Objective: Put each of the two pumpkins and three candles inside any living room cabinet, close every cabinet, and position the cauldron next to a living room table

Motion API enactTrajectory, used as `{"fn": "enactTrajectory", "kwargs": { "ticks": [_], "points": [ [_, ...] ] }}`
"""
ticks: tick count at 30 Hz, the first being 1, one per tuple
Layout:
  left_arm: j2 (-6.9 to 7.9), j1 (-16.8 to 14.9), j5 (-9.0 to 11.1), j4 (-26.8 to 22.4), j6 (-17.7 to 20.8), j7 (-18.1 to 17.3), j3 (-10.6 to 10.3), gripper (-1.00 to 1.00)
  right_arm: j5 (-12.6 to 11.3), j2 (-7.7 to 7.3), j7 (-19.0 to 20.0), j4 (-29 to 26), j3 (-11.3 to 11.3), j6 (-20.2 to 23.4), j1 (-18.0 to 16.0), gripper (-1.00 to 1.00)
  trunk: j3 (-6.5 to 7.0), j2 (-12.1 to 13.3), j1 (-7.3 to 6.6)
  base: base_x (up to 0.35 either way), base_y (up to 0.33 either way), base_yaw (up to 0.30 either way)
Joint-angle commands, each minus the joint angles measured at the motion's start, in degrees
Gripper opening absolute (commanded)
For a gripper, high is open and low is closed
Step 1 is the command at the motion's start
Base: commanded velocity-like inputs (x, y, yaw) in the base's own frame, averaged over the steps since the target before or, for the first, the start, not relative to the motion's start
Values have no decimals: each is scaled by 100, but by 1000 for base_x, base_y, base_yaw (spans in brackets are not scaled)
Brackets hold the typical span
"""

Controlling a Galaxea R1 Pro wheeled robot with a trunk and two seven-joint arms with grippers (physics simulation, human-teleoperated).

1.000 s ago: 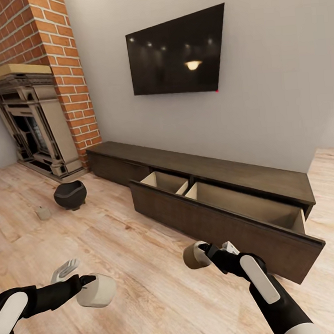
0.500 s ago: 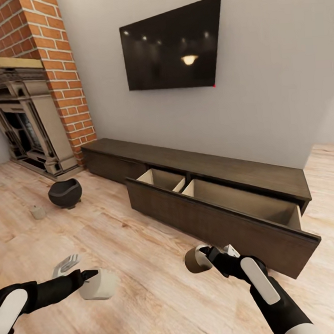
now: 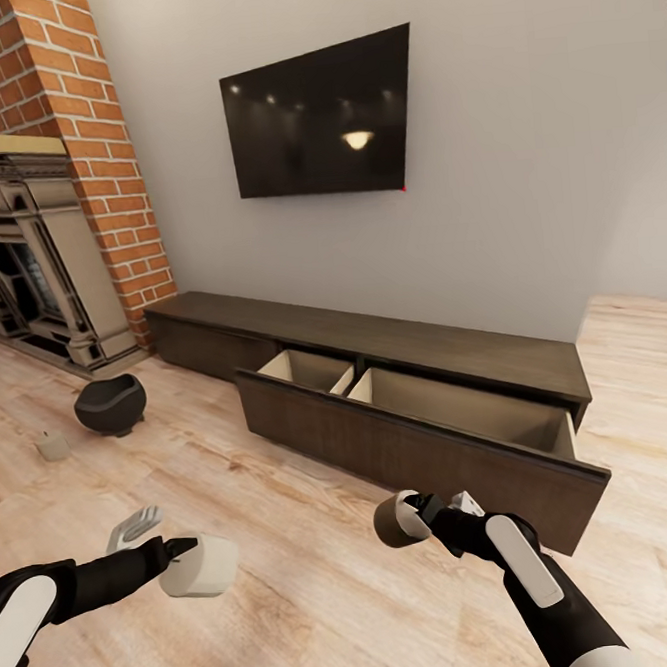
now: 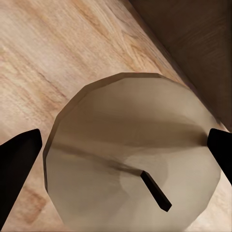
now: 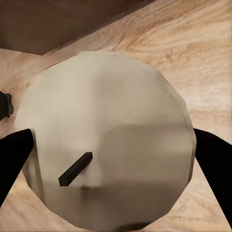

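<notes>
1. Left gripper (image 3: 186, 566), lower left of frame: jaws clamped on a cream candle (image 3: 199, 567).
2. Right gripper (image 3: 413, 518), lower centre: jaws clamped on a tan candle (image 3: 392, 521).
3. Cabinet (image 3: 400, 409), centre: drawer pulled open.
4. Cauldron (image 3: 109, 403) and third candle (image 3: 52, 446), left, on the floor (image 3: 293, 577).

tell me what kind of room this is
Most likely a living room: a flat-screen TV hangs on the wall above a long low cabinet, with a brick-backed fireplace at one side.
</notes>
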Motion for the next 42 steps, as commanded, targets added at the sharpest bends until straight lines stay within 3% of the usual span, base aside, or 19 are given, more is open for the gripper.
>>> {"fn": "enactTrajectory", "kwargs": {
  "ticks": [1, 24, 27, 31, 34, 38, 42],
  "points": [
    [1, -3, 61, -5, 22, 60, 0, -100, -58, -6, -56, -8, 15, -3, -2, -100, 16, -1, -3, 0, 0, -7],
    [20, -4, 57, -5, 27, 61, -96, -100, -65, -9, -56, 7, 11, -3, -2, -100, 409, 30, -63, 0, 0, -189],
    [21, -4, 60, -5, 29, 61, -96, -100, -68, -9, -61, 4, 3, 4, -2, -100, 445, 149, -128, 0, 0, -225],
    [19, -4, 62, -5, 29, 61, -96, -100, -73, -9, -62, 8, -43, 24, -2, -100, 420, 149, -128, 0, 0, -221],
    [31, -4, 88, -10, 30, 54, -90, -100, -82, -16, -58, 10, -276, 38, -2, -100, 398, 149, -128, 0, 0, -191],
    [34, -4, 106, -14, 30, 52, -85, -100, -84, -18, -56, 11, -346, 43, -2, -100, 364, 149, -128, 0, 0, -132],
    [36, -3, 102, -14, 29, 55, -54, -100, -84, -18, -56, 11, -353, 42, -2, -100, 399, 310, -216, 0, 0, -31]
  ]
}}
